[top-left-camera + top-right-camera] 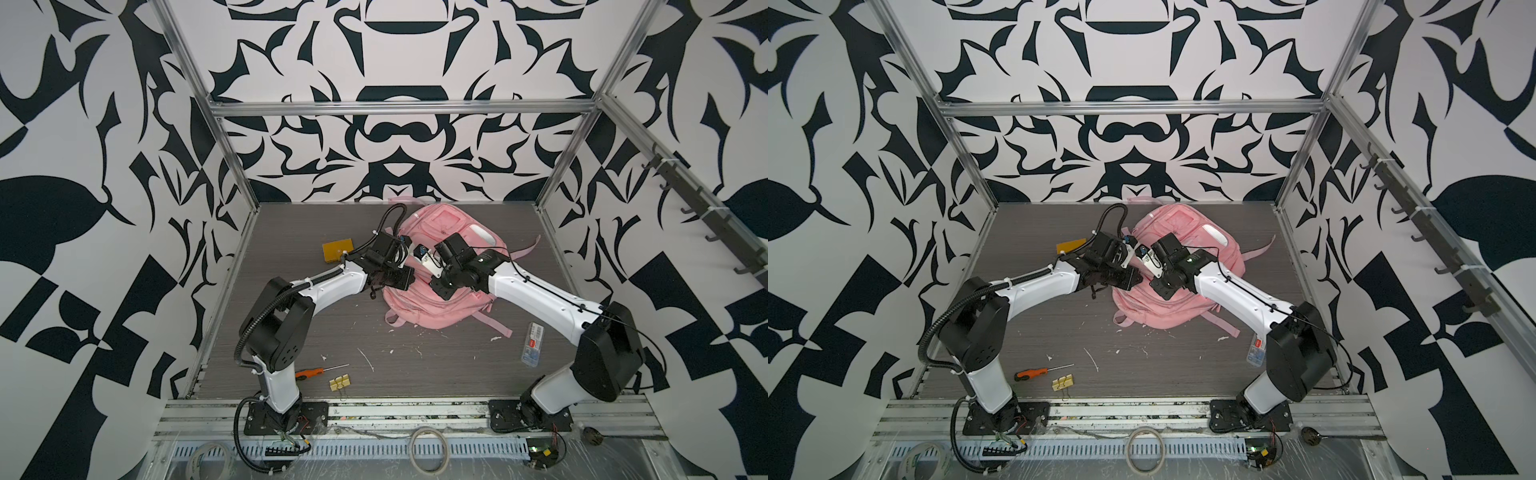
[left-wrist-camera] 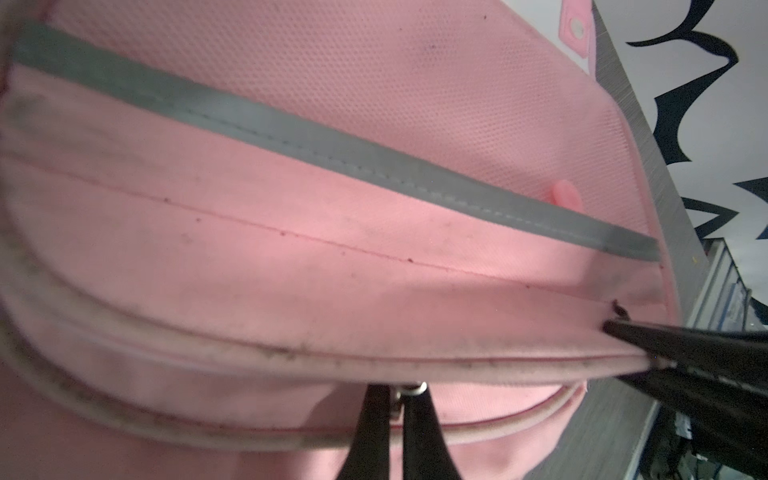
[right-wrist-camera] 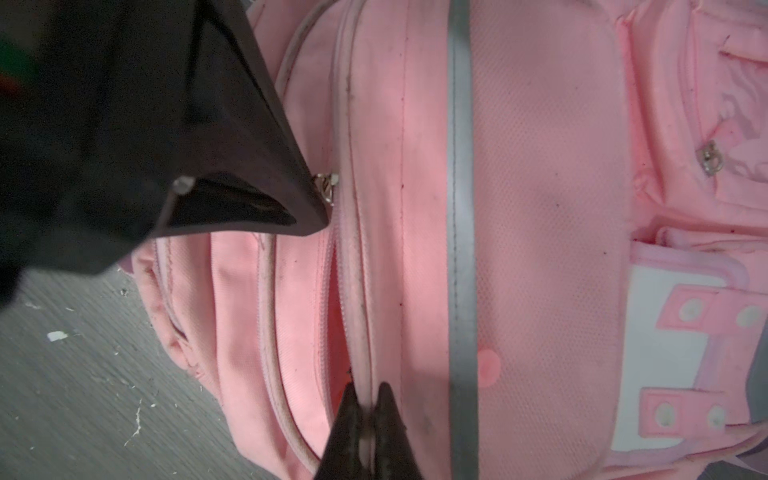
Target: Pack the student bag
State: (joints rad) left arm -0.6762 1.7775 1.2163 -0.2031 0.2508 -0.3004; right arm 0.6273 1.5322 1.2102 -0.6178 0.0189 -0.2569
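Observation:
The student bag (image 1: 432, 309) (image 1: 1167, 309), a pink backpack, lies flat at the back middle of the table, and both arms meet over its near half. In the left wrist view my left gripper (image 2: 397, 388) is shut on a small metal zip pull (image 2: 412, 388) at the bag's (image 2: 332, 83) zip line. The right wrist view shows that pull (image 3: 326, 183) at the left gripper's tip. My right gripper (image 3: 368, 390) is shut on the pale piped edge beside the zip of the bag (image 3: 540, 208). A narrow gap (image 3: 332, 316) stands open in the zip there. A grey stripe (image 3: 461, 208) runs beside it.
A flat yellow-brown block (image 1: 337, 250) lies left of the bag. An orange-handled screwdriver (image 1: 316, 371) and yellow binder clips (image 1: 340, 383) lie near the front left. A clear box with a red label (image 1: 532, 343) lies front right. Pink straps (image 1: 494, 324) trail off rightwards.

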